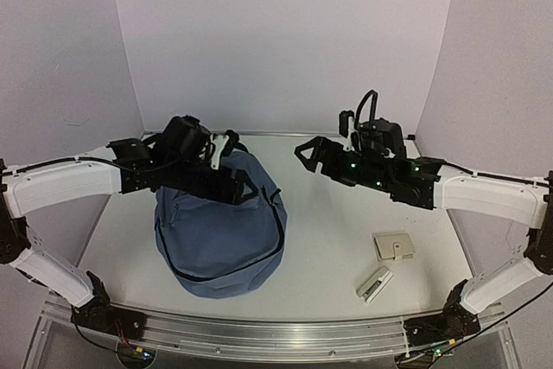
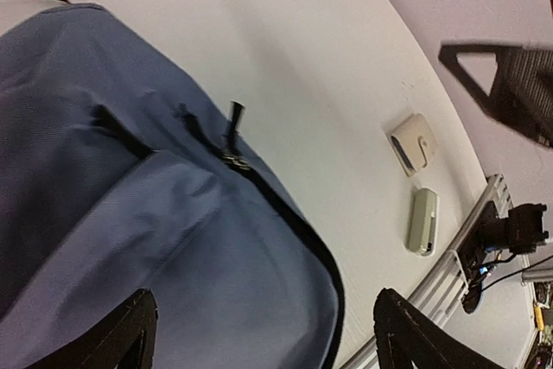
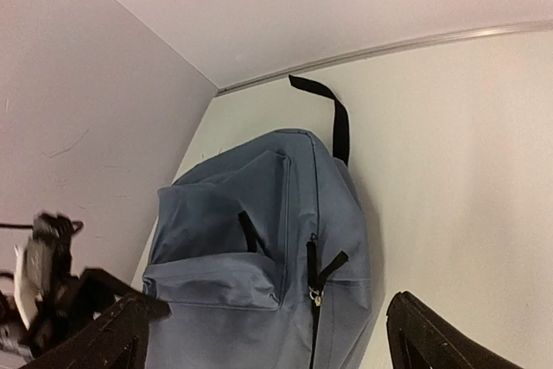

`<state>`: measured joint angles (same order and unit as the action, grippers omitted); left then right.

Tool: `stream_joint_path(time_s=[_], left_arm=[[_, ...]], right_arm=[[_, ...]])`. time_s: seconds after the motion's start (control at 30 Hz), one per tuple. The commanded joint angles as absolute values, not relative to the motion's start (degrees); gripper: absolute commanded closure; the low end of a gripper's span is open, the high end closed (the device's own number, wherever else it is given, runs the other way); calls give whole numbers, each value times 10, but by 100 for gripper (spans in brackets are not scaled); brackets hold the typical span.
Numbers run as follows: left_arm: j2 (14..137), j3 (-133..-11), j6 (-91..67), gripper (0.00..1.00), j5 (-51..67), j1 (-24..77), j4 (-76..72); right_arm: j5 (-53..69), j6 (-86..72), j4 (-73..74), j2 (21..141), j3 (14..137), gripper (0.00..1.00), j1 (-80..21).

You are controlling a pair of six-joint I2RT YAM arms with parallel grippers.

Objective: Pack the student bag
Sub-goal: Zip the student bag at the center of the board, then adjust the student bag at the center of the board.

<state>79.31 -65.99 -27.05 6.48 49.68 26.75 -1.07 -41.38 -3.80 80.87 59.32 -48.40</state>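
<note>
About a third of the desk is taken by the student bag (image 1: 216,239), a dusty-blue backpack lying flat, front pocket up, its zips apparently closed. Left claw (image 2: 268,339) hangs spread wide just above the bag, holding nothing. Right claw (image 3: 268,334), also wide and empty, hovers to the bag's right, off the fabric. Right of the bag, well apart from it, lie a beige snap wallet (image 1: 394,246) and a small white-and-green case (image 1: 374,284). Packing looks unstarted: opening the bag comes first, which calls for pinching the black zipper pull (image 3: 330,267) while bracing the fabric.
</note>
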Motion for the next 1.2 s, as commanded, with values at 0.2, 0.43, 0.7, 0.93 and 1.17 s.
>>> stream_joint_path(time_s=[0.2,0.43,0.7,0.93,1.17], left_arm=[[776,-737,-173,8,128,302,450],[799,-730,-168,7,175,217,428],[838,-732,-131,11,155,216,417],[817,-705,-123,10,139,216,383],[778,-689,-135,10,153,216,372]], right_arm=[[99,-589,-109,839,477,21,-552],[89,-635,-119,870,469,31,-613],[82,-634,-119,923,485,46,-628],[65,-618,-119,942,500,76,-630],[16,-527,-58,922,521,100,-601]])
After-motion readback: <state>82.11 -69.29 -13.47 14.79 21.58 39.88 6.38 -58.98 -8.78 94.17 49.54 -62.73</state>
